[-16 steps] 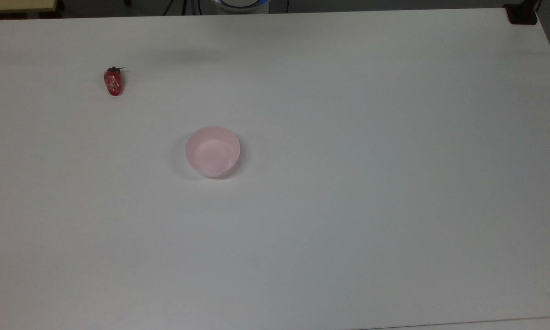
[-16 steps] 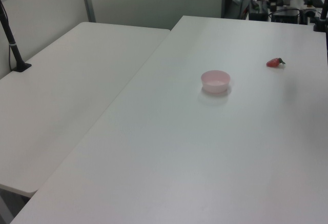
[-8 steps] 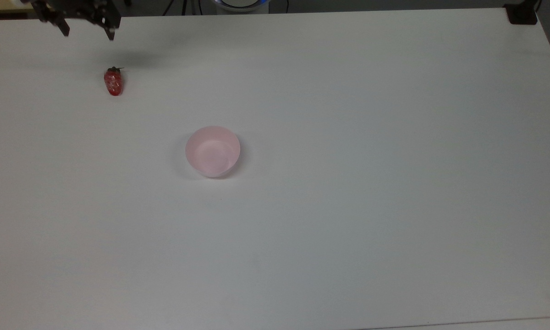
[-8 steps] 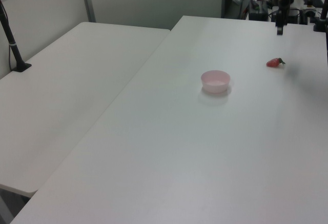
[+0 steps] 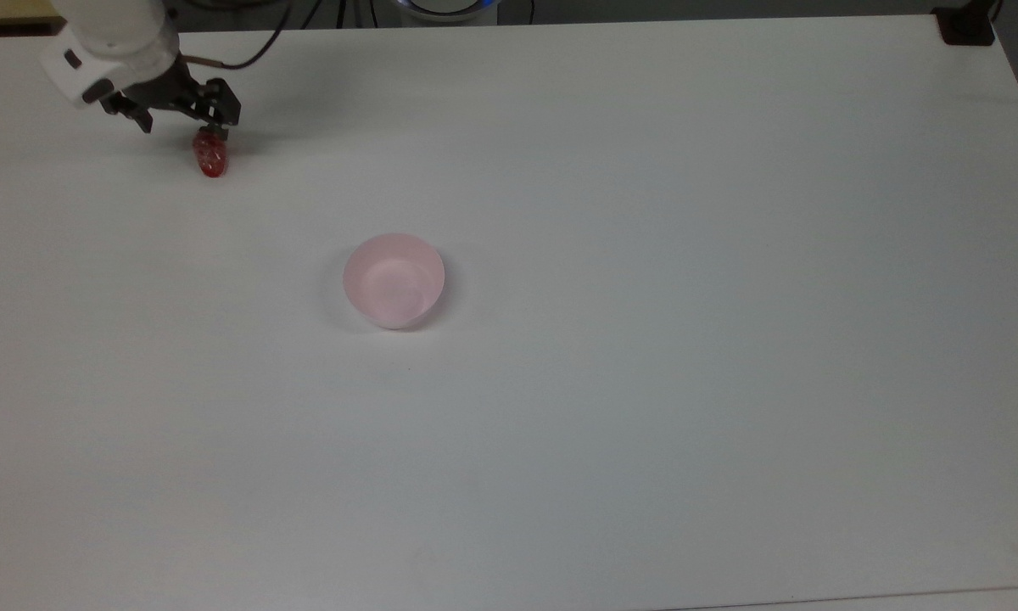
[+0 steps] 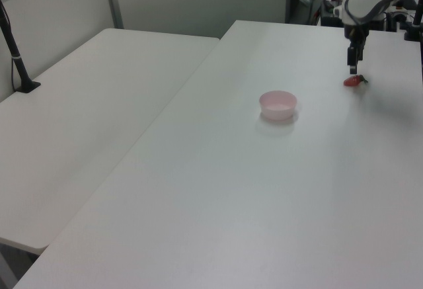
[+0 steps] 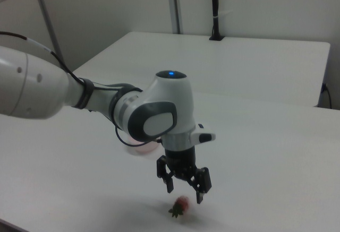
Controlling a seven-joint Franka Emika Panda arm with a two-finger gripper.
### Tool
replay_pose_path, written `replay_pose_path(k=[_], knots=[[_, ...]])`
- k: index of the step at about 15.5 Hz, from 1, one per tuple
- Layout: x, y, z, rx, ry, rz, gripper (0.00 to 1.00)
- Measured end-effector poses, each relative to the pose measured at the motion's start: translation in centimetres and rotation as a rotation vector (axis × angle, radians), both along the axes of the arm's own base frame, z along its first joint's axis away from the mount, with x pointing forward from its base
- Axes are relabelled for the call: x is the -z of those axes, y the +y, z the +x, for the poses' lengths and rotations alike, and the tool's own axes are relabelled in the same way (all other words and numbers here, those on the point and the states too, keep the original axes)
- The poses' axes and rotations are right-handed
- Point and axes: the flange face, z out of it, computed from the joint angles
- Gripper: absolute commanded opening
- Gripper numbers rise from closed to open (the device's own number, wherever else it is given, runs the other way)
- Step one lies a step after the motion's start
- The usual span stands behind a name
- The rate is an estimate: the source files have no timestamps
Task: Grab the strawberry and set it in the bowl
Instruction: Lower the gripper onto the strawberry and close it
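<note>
Strawberry (image 5: 211,158) lies on the white table (image 5: 645,255) near the top view's upper left corner, well apart from the pink bowl (image 5: 394,280). My gripper (image 7: 185,188) hangs just above its stem end, fingers spread apart, so I judge I am lining up to descend around the fruit and grasp it.

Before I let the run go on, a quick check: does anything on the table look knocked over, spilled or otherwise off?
Nothing stands out. The strawberry lies on its side on the table, intact, with the gripper above it, jaws open. The bowl sits upright and empty, apart from both.
</note>
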Motion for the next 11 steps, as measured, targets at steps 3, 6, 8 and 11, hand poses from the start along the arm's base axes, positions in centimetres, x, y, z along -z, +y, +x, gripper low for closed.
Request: replay_pose_path(k=[3, 6, 8, 11], knots=[[2.8, 0.5, 0.5, -0.009, 0.023, 0.0, 1.0], [4.7, 1.3, 0.7, -0.017, 0.047, 0.004, 0.54], [4.6, 1.9, 1.0, -0.002, 0.042, 0.001, 0.42], [4.1, 2.9, 1.6, 0.025, 0.026, -0.005, 0.34]])
